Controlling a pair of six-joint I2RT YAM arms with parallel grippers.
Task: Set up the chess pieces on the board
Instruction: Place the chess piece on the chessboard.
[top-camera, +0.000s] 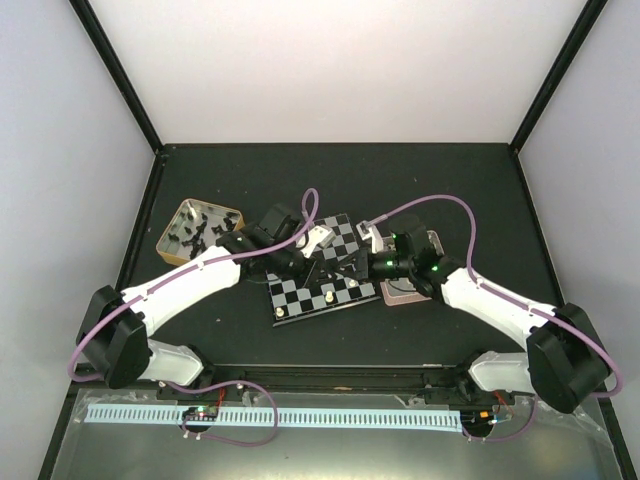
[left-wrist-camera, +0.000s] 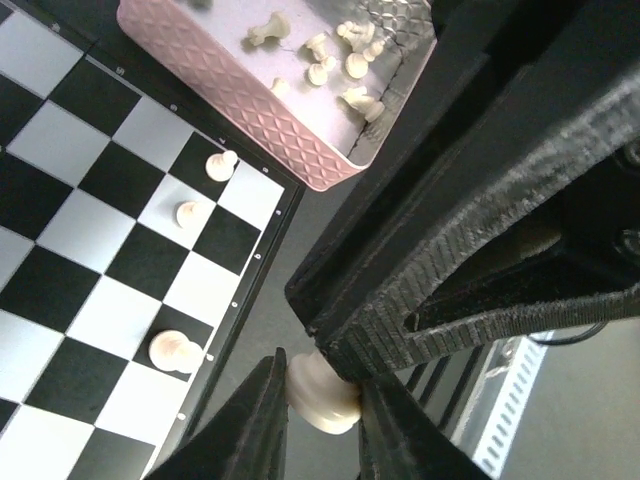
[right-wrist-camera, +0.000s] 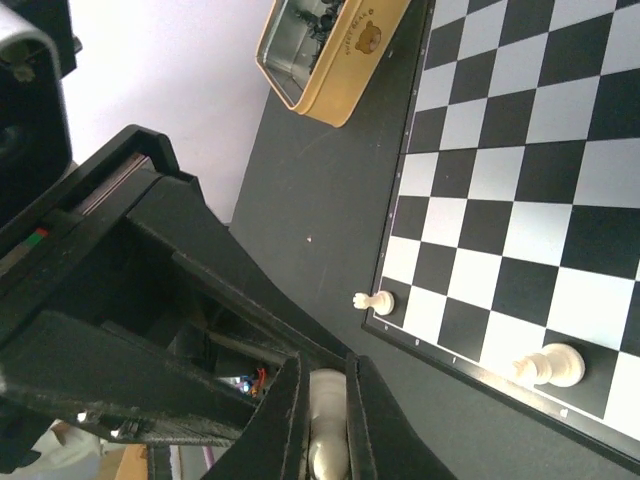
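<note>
Closest to you, the left tool (left-wrist-camera: 325, 405) pinches a glossy cream chess piece (left-wrist-camera: 322, 392) by its rounded body. It sits just off the dark rim of the board (left-wrist-camera: 90, 250), over the matte black bench (top-camera: 420, 180). Your right tool (right-wrist-camera: 327, 425) is clamped on it too, ribbed black fingers (left-wrist-camera: 450, 250) meeting its top. Four other cream pieces (left-wrist-camera: 175, 352) stand on the glossy checked squares.

Soft bright light falls from above. The far wall (top-camera: 340, 60) looks washed-out white, while the table (top-camera: 450, 190) stays very dark. The board (right-wrist-camera: 520, 180) has pale squares that shine like glass. In both wrist views the close black fingers (left-wrist-camera: 252, 430) look a little blurry, and things farther away look sharp.
</note>
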